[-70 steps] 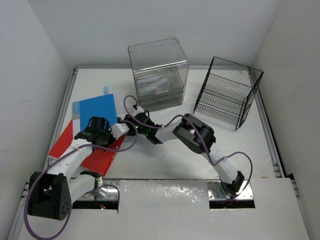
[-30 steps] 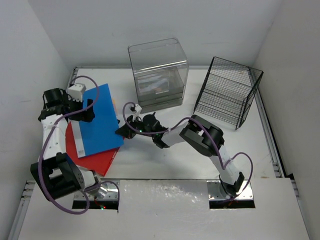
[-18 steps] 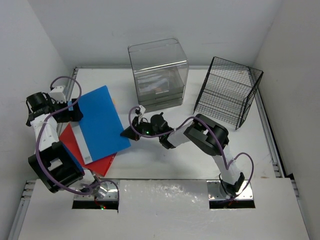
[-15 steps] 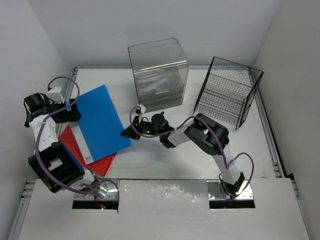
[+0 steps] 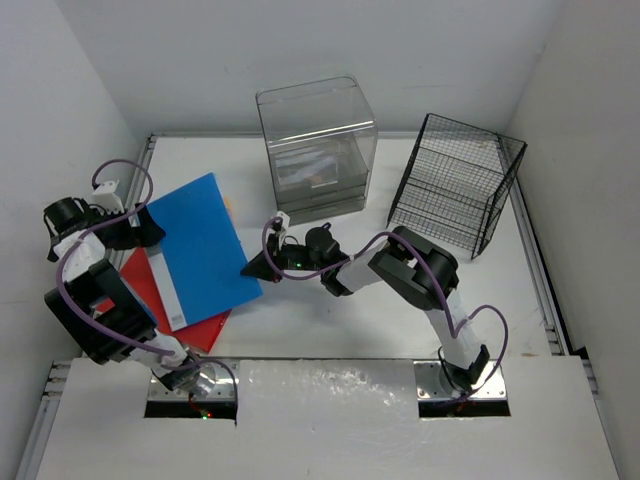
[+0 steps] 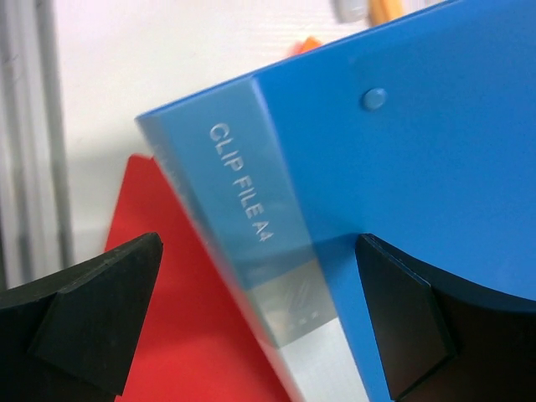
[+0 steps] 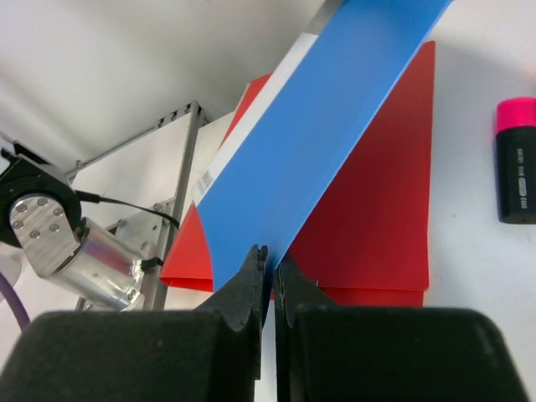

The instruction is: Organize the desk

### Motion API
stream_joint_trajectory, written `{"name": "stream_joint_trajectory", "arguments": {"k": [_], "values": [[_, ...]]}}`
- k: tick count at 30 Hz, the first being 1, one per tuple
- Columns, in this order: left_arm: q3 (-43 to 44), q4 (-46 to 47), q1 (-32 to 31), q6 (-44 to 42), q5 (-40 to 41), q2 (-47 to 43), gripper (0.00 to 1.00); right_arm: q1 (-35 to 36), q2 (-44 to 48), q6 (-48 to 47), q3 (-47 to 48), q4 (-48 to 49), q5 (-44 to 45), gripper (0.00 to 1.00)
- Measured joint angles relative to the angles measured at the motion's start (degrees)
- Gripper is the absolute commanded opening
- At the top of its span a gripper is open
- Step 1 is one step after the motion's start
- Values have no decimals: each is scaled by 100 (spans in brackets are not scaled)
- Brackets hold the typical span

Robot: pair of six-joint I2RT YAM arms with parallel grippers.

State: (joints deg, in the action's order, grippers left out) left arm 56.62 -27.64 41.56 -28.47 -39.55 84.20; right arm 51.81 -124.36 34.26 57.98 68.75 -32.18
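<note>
Teamwork, frame left: right gripper (image 7: 270,254) pinches corner of blue folder (image 5: 200,245), left gripper (image 6: 258,243) gapes around its spine, likely to clear red folder (image 7: 377,184).

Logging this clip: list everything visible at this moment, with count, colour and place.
desk: one, white, under everything
drawer box: one, clear, far centre
wire rack: one, black, far right
blue folder: one, blue, left side, over the red folder
red folder: one, red, under the blue folder
marker: one, black with pink cap, on the desk beside the red folder
small orange thing: past the blue folder's far edge, too hidden to name
left end effector: one, black, open, astride the blue folder's spine
right end effector: one, black, shut on the blue folder's right edge
</note>
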Motion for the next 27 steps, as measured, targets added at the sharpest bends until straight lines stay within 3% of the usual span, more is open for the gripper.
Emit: {"name": "stream_joint_trajectory", "arguments": {"k": [11, 15, 27], "values": [[-63, 299, 22, -111, -907, 549, 99, -11, -22, 9, 0, 133, -282, 0], [76, -59, 133, -448, -1261, 793, 94, -9, -22, 22, 0, 269, -407, 0], [629, -1241, 522, -1453, -1812, 984, 99, -83, -22, 151, 0, 326, -595, 0]]}}
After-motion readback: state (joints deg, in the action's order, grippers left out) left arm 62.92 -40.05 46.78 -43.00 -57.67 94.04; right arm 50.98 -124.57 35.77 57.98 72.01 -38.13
